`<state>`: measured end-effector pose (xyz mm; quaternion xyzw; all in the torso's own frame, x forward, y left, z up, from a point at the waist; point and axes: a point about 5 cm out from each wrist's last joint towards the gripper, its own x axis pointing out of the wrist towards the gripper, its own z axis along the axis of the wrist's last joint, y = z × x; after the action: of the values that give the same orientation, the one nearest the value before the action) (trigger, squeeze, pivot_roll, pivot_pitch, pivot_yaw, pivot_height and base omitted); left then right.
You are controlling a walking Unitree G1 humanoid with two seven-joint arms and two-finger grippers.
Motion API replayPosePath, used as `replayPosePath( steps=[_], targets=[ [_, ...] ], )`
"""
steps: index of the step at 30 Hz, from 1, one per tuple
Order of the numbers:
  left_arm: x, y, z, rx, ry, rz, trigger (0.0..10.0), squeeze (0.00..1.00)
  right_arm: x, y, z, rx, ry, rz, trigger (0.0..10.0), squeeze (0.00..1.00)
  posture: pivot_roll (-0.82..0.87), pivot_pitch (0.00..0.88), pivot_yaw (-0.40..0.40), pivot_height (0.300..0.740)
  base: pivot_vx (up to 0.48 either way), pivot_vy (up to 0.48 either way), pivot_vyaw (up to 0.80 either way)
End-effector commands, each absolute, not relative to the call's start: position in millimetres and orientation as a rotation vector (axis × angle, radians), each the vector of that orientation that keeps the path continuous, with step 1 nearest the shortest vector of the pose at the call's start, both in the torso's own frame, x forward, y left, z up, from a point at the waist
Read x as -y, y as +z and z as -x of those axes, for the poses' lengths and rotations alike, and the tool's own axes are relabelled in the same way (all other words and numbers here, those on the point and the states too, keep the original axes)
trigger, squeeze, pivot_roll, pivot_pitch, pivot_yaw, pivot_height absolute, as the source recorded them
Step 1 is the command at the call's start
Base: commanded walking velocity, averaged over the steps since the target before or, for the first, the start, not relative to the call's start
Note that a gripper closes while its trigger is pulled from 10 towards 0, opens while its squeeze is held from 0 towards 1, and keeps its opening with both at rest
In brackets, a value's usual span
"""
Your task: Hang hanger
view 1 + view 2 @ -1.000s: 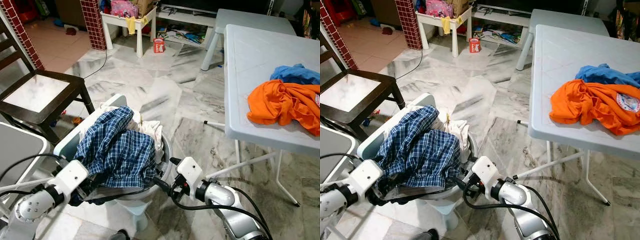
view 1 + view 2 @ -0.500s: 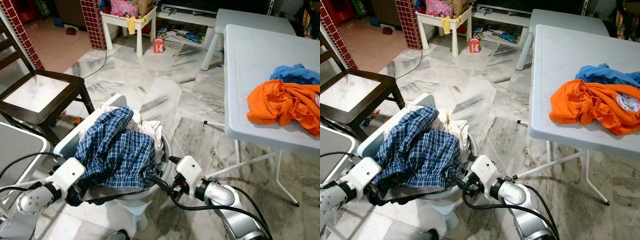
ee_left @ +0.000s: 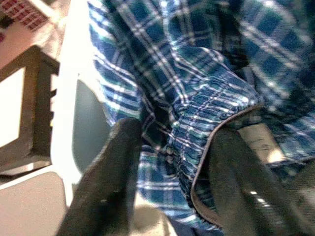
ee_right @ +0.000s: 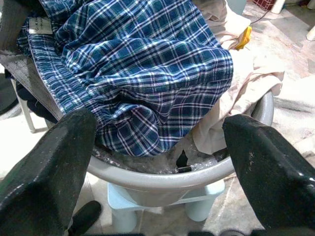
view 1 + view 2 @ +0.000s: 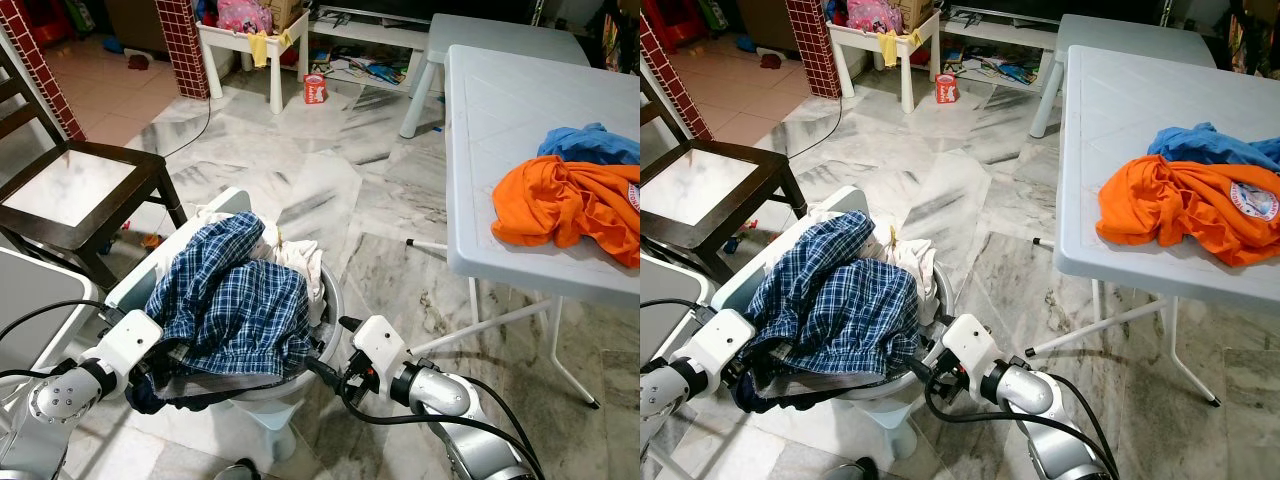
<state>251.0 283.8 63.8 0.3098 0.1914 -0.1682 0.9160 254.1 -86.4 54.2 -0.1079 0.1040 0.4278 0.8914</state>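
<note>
The left gripper (image 3: 172, 167) has its two black fingers spread on either side of the elastic waistband of the blue plaid shorts (image 5: 235, 305), cloth between them but not pinched tight. The right gripper (image 4: 157, 162) is released, its fingers wide apart just short of the rim of the grey basin (image 4: 197, 179), touching nothing. The shorts are draped over cream-coloured laundry (image 5: 300, 262) heaped in that basin, which stands on a pale blue stool (image 5: 890, 425) on the marble floor (image 5: 330, 180). No hanger can be made out. A dark wooden chair (image 5: 75, 190) stands to the left. To the right, a white table (image 5: 510, 120) holds an orange shirt (image 5: 560, 205) and a blue garment (image 5: 595, 145).
</note>
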Motion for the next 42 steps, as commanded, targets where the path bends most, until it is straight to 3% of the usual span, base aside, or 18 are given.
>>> replayPosePath(
  steps=[1,15,22,30,37,40,42],
  targets=[
    [-294,65,-250,-0.416,-0.298,-0.65,0.0,0.0,86,56,-253,-0.212,0.887,0.225,10.0,0.0,0.03,0.158,-0.02,0.74,0.0,0.0,0.0],
    [-307,76,-257,-0.352,-0.129,-0.603,0.0,0.0,85,56,-254,-0.212,0.889,0.227,10.0,0.0,0.04,0.158,-0.022,0.74,0.0,0.0,0.0],
    [-310,109,-275,-0.155,0.062,-0.424,0.0,0.0,84,56,-257,-0.209,0.884,0.23,10.0,0.0,0.04,0.147,-0.027,0.74,0.0,0.0,0.0],
    [-302,126,-284,-0.062,0.093,-0.31,0.0,0.0,84,58,-260,-0.2,0.874,0.231,10.0,0.0,0.05,0.142,-0.029,0.74,0.0,0.0,0.0],
    [-275,151,-300,0.049,0.053,-0.2,0.0,0.0,81,67,-268,-0.157,0.837,0.2,10.0,0.0,0.06,0.126,-0.038,0.74,0.0,0.0,0.0],
    [-227,174,-321,0.153,-0.042,-0.043,0.0,0.0,67,88,-279,-0.092,0.855,0.143,10.0,0.0,0.06,0.109,-0.046,0.74,0.0,0.0,0.0],
    [-216,177,-324,0.165,-0.067,-0.01,0.0,0.0,64,92,-280,-0.081,0.865,0.133,10.0,0.0,0.06,0.108,-0.047,0.74,0.0,0.0,0.0]
  ],
)
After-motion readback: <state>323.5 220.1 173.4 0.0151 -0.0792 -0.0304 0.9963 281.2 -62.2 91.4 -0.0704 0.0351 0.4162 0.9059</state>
